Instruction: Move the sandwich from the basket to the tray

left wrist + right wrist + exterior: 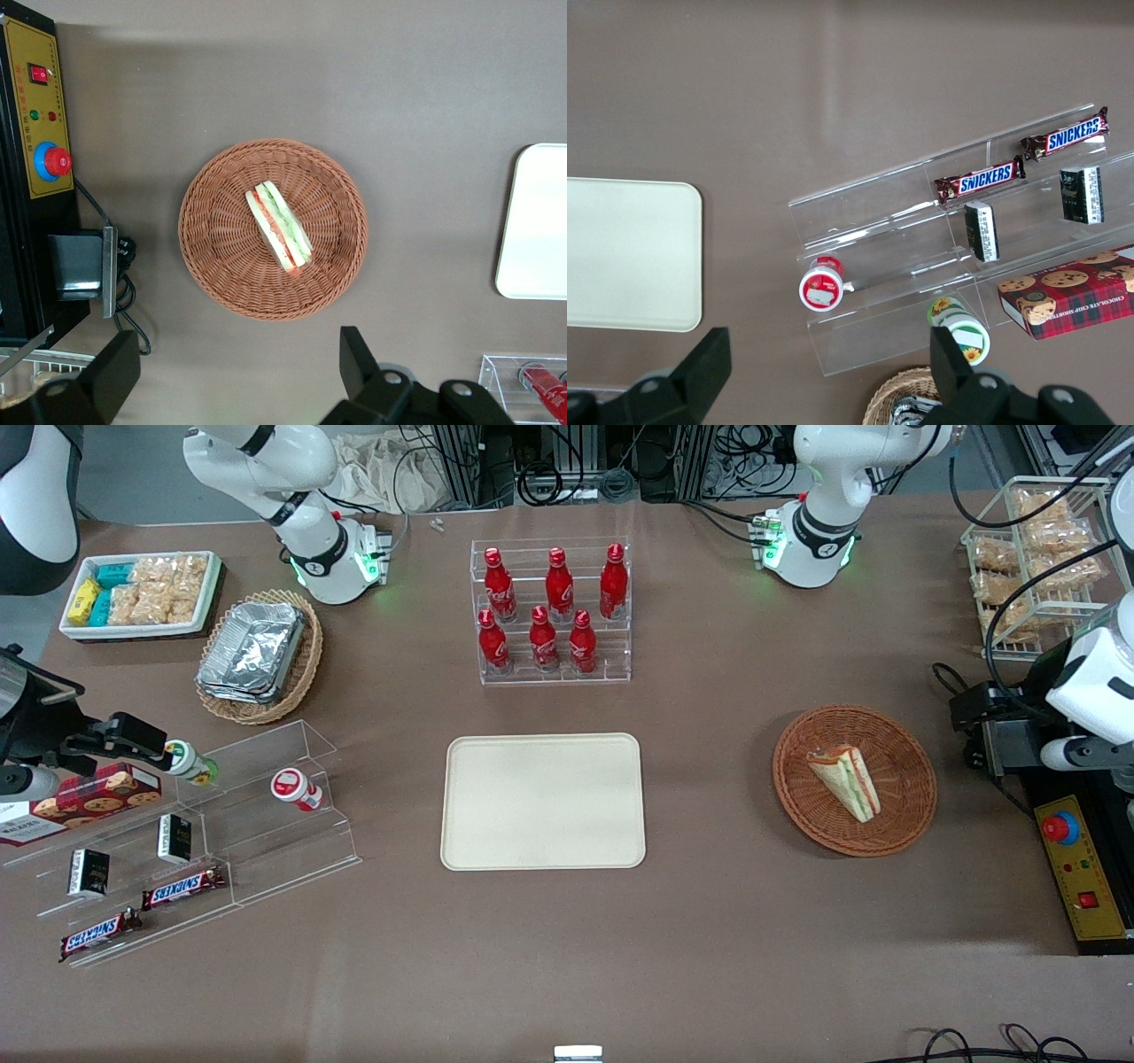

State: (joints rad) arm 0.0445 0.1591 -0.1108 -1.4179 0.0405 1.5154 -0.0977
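The sandwich (846,779) lies on its side in the reddish-brown wicker basket (912,815), its green and orange-red filling showing. Both also show in the left wrist view: the sandwich (279,226) in the middle of the basket (213,257). The cream tray (542,802) lies flat beside the basket, toward the parked arm's end, with nothing on it; its edge shows in the wrist view (540,221). My gripper (235,376) hangs high above the table, open wide and holding nothing, a little farther from the front camera than the basket.
A control box with a red button (1076,868) and a black box with cables (1001,748) stand beside the basket at the working arm's end. A wire rack of snack packets (1036,558) and a rack of red bottles (554,611) stand farther back.
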